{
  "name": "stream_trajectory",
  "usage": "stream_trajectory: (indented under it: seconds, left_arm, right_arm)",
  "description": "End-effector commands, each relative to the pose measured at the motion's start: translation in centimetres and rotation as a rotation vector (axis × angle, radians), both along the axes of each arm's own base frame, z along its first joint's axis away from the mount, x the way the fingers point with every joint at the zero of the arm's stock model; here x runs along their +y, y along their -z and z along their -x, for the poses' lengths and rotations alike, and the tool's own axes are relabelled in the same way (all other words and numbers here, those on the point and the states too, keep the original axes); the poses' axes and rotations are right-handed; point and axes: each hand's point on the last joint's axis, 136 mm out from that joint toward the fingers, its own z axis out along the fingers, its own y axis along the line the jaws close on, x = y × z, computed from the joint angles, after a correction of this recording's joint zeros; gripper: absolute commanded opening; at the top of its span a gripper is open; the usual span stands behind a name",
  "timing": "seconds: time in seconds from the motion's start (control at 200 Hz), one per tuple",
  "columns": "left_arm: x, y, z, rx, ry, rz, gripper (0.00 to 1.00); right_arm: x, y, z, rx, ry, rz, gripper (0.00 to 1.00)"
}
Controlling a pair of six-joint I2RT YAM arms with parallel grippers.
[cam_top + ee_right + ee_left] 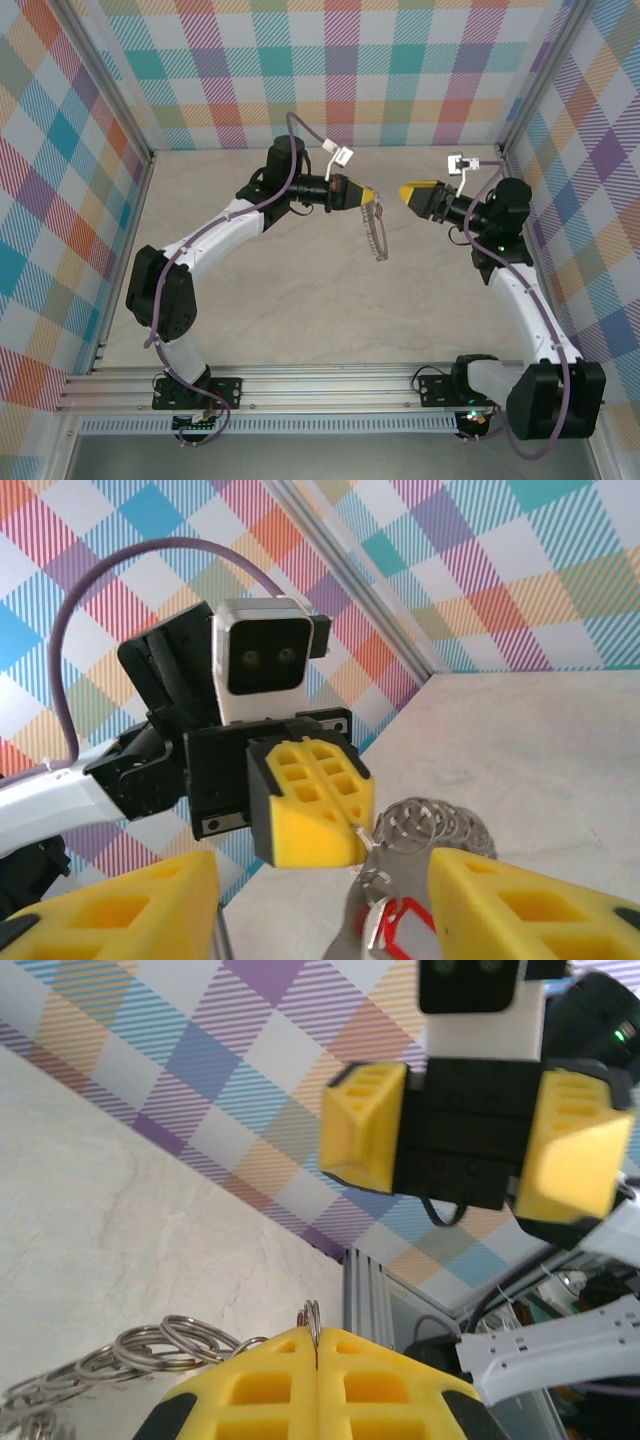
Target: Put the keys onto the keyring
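- Left end effector (pixel 315 1350) is clenched on the keyring (pixel 160 1345), which dangles beneath it over the counter (pixel 300 300). The red key (pixel 408 920) hangs just below.
- Right end effector (pixel 468 1140) faces it, released. A misaligned grab could tug the chain free.

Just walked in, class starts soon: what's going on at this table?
The left gripper is shut on the keyring, a chain of metal rings hanging from its fingertips over the table. The right gripper faces it, open and holding nothing. The red key dangles just below the left fingertips; whether it is threaded on cannot be told.
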Motion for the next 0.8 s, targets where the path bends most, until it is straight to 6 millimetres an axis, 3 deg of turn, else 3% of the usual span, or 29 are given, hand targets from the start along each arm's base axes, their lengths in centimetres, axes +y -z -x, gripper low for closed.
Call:
stream_trajectory:
  seconds: [0.0, 0.115, 0.29, 0.795]
  left_arm:
    - [0.2, -5.2, 1.0, -0.105, -0.027, 0.11, 0.0]
    - [-0.1, -5.7, 0.8, -0.106, -0.053, 0.146, 0.0]
    - [-0.6, -6.5, 0.7, -0.09, -0.051, 0.206, 0.0]
    - [-2.1, -7.1, 1.2, -0.078, -0.061, 0.234, 0.0]
  right_arm:
    - [-1.1, 0.8, -0.4, 0.037, 0.119, -0.019, 0.63]
    - [-2.3, 1.2, -0.6, 0.041, 0.227, -0.015, 0.71]
    - [-2.2, 1.5, -0.8, 0.043, 0.213, -0.018, 0.73]
    - [0.2, 1.1, -0.3, 0.002, 0.051, -0.071, 0.59]
